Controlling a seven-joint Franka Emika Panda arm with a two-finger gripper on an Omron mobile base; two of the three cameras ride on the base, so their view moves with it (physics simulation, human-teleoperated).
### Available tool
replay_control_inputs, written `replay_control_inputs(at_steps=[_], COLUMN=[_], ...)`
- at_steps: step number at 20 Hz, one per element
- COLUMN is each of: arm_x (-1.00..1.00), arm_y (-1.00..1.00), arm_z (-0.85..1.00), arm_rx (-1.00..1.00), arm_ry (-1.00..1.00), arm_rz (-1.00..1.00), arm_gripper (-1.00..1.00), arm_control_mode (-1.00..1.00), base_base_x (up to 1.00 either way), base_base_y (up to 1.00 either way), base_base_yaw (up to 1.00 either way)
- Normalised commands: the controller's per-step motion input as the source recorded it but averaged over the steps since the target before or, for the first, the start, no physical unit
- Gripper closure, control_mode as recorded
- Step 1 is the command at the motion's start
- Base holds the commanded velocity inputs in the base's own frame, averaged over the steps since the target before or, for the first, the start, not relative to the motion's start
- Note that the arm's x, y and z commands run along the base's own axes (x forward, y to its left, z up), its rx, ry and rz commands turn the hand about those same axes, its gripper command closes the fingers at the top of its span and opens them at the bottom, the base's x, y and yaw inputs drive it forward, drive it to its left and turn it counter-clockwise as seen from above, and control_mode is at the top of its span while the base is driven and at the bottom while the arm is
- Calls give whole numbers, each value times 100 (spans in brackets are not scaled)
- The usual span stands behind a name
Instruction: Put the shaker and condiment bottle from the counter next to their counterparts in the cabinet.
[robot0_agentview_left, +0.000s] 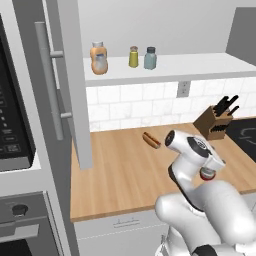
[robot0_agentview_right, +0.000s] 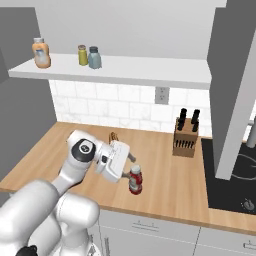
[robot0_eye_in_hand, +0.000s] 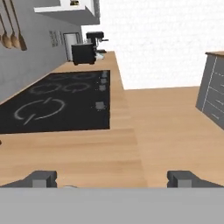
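My fingers (robot0_eye_in_hand: 43, 178) look matt grey; counter (robot0_agentview_left: 120, 170) pale smooth wood; stovetop (robot0_eye_in_hand: 57, 105) glossy black; backsplash tiles (robot0_agentview_left: 130, 105) glossy white.

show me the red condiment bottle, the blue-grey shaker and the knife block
red condiment bottle (robot0_agentview_right: 135, 180): right base view, on its labelled body.
blue-grey shaker (robot0_agentview_left: 150, 60): left base view, on its pale body below the dark cap.
knife block (robot0_agentview_right: 185, 139): right base view, on the wooden front face.

In the left base view the arm's wrist covers all of the condiment bottle (robot0_agentview_left: 207, 174) but its pale cap and a sliver of red body. The cooktop (robot0_agentview_left: 245, 134) is cut off by the right edge. The gripper (robot0_eye_in_hand: 112, 179) shows just its two fingertips in the hand view.
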Motion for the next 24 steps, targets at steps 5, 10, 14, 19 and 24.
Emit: replay_control_inputs(at_steps=[5, 10, 14, 19, 24], arm_x=[28, 21, 22, 7, -30], arm_y=[-10, 0, 0, 0, 0], arm_z=[-23, -43, -14, -19, -5], arm_rx=[2, 0, 0, 2, 4], arm_ry=[0, 1, 0, 0, -1], arm_rz=[0, 3, 0, 0, 0], arm_gripper=[-100, -100, -100, -100, -100], arm_control_mode=[-100, -100, -100, -100, -100], base_base_x=[0, 0, 0, 0, 0], base_base_y=[0, 0, 0, 0, 0], base_base_yaw=[0, 0, 0, 0, 0])
